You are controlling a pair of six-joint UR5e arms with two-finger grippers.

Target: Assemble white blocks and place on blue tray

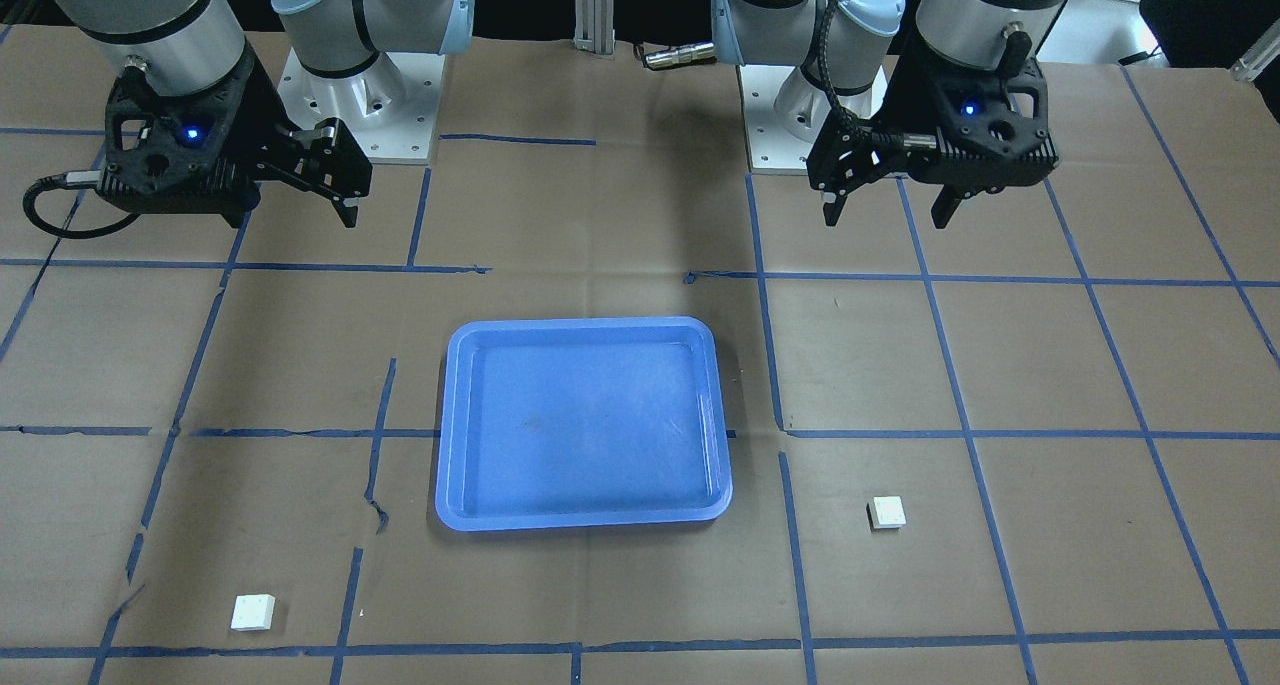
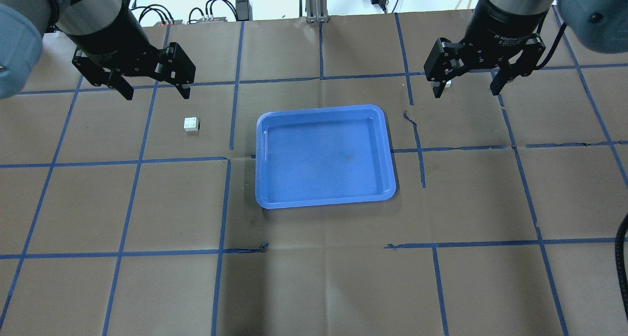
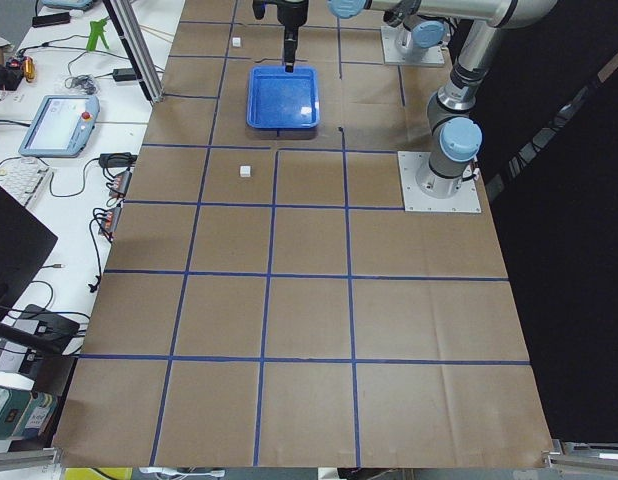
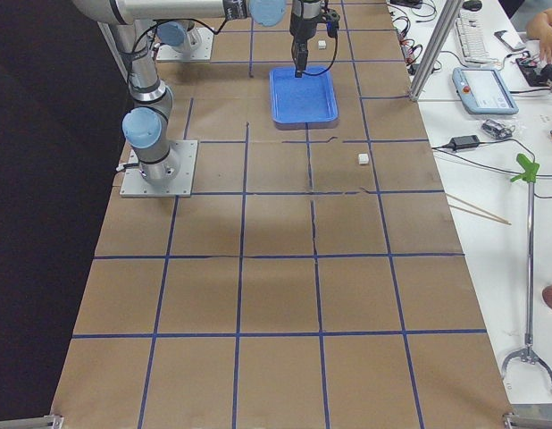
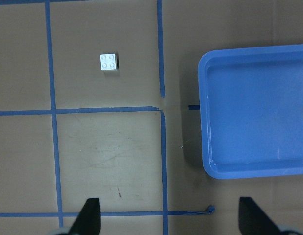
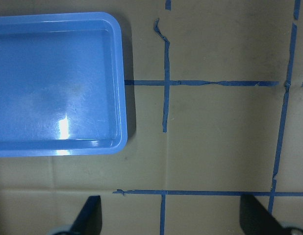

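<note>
Table (image 2: 314, 287) carries everything you see here. Blue tray (image 2: 324, 109) lies flat at its centre. Left hand (image 2: 157, 94) hangs over the table with fingers wide apart. Right hand (image 2: 465, 91) hangs on the opposite side, fingers likewise apart. First white block (image 2: 191, 124): studs up, on the left arm's side, near the tray but not touching it. Second white block (image 1: 252, 612): on the right arm's side, well apart from the tray and from the first.
</note>
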